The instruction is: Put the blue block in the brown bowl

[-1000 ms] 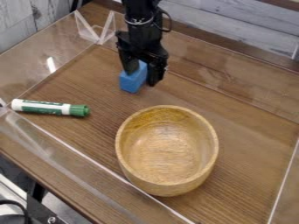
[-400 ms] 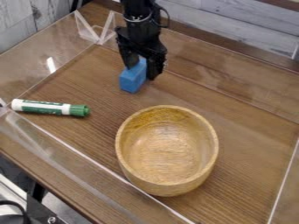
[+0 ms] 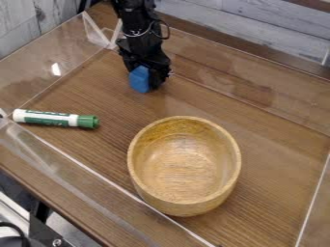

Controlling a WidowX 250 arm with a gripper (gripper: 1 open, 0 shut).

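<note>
Resting on the table [image 3: 258, 96], the blue block [image 3: 139, 81] touches the end effector [image 3: 146, 75].

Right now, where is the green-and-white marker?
In the camera view, the green-and-white marker lies at the left edge of the wooden table, to the left of the round wooden bowl.
</note>
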